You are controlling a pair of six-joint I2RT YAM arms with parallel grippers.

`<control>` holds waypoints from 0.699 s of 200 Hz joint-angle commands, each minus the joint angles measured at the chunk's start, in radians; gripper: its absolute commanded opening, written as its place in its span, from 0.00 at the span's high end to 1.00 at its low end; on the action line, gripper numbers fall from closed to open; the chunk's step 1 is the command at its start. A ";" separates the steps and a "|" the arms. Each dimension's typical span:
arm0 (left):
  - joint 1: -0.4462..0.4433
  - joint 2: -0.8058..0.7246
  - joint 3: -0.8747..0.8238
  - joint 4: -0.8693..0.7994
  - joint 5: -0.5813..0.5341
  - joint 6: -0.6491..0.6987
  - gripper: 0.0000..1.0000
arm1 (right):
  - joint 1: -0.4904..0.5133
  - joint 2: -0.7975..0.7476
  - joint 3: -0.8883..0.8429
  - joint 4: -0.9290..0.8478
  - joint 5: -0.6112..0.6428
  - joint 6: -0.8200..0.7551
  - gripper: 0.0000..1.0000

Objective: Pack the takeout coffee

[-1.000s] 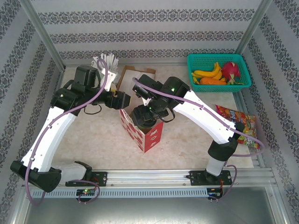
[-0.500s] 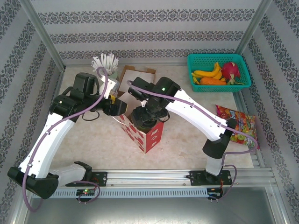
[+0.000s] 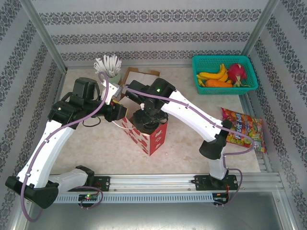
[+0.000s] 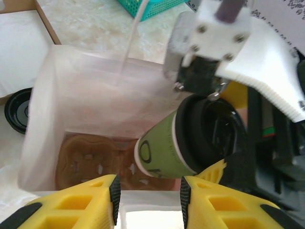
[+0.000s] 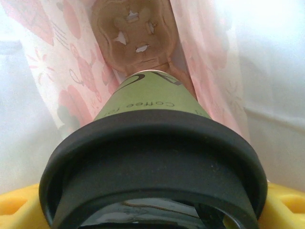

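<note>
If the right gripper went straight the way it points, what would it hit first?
Probably the brown tray at the bottom of the bag: the cup in the right gripper points at it and would touch first. Depth is unclear.

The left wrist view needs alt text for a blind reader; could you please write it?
The right claw holds a tilted olive-green coffee cup with a black lid inside an open white bag, above a brown cup carrier.
</note>
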 commanded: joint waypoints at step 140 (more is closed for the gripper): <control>0.014 -0.037 -0.007 -0.013 0.068 0.074 0.56 | -0.039 0.042 -0.040 -0.084 -0.025 -0.094 0.29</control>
